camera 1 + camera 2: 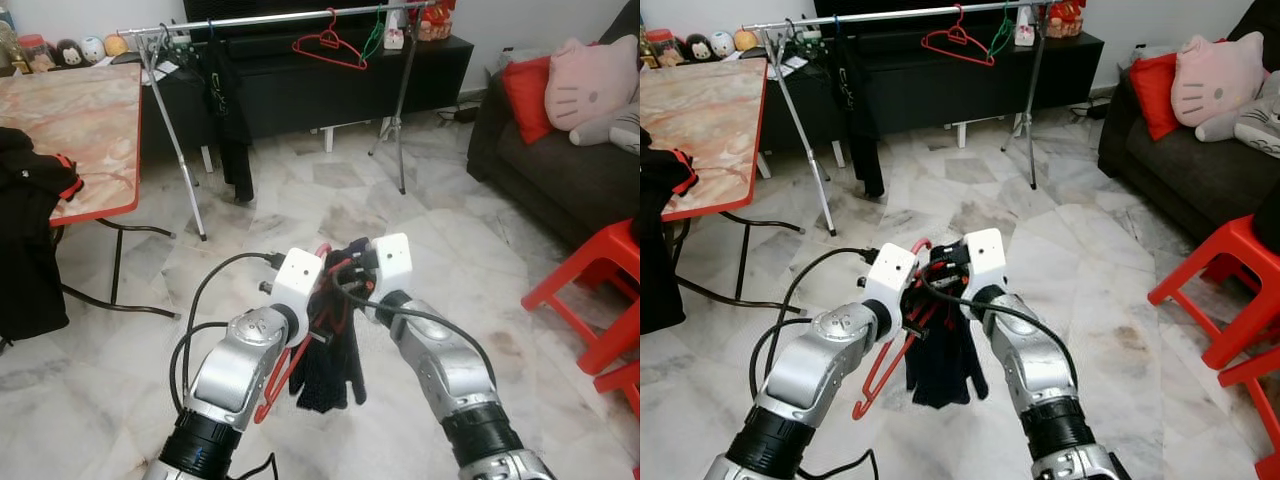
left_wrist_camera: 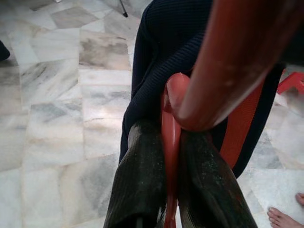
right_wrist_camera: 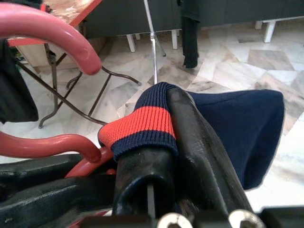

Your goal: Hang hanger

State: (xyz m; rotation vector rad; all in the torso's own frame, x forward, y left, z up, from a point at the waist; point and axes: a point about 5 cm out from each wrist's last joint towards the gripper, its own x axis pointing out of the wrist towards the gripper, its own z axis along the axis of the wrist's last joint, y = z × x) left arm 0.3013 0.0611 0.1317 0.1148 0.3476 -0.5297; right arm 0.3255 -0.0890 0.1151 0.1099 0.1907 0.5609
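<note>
A red plastic hanger [image 1: 272,385] hangs from my left gripper [image 1: 322,282], which is shut on it; the left wrist view has the red bar [image 2: 170,142] pinched between the two black fingers [image 2: 140,180]. A dark navy garment [image 1: 330,360] with a red-striped cuff [image 3: 142,126] droops from the hanger, and my right gripper [image 1: 348,272] is shut on that cuff. Both grippers meet at chest height over the marble floor. The clothes rail [image 1: 260,20] stands far ahead across the room.
On the rail hang a red hanger [image 1: 330,45], a green hanger [image 1: 372,40] and a black garment [image 1: 228,110]. A folding table [image 1: 80,120] with dark clothing [image 1: 25,230] is at left. A sofa [image 1: 560,170] and red stools [image 1: 600,280] are at right. A person's toes [image 2: 285,218] are close by.
</note>
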